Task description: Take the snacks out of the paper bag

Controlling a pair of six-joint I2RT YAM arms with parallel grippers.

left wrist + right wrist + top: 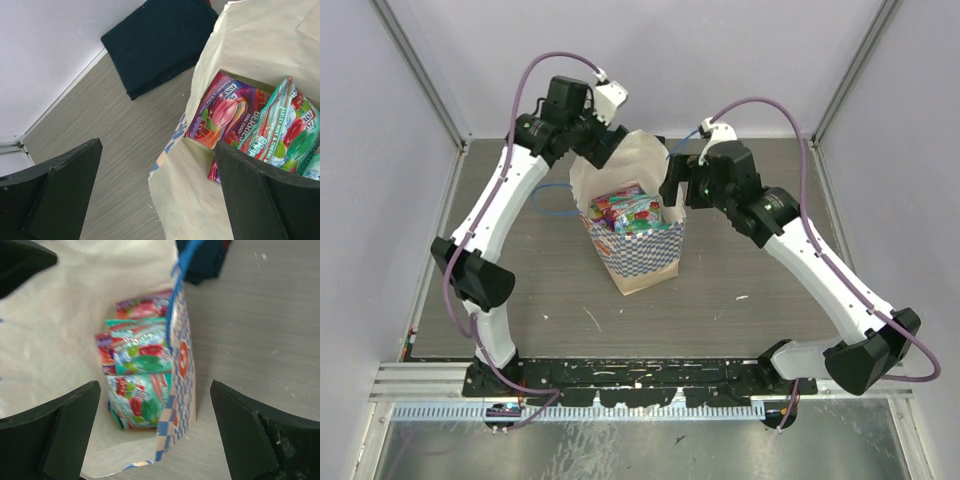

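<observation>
Paper bag [642,262] stands upright mid-table, mouth open. Snacks [628,212] lie inside it: a purple pouch [220,112] against the cream wall, teal pouches [142,357] stacked beside it. Left gripper [160,200] is spread wide and straddles the bag's far-left wall, one finger [265,195] over the pouches; nothing pinched. Right gripper [157,435] is likewise spread across the right checkered wall, holding nothing. Dark navy cloth [160,45] lies on the table [760,290] just beyond the bag.
</observation>
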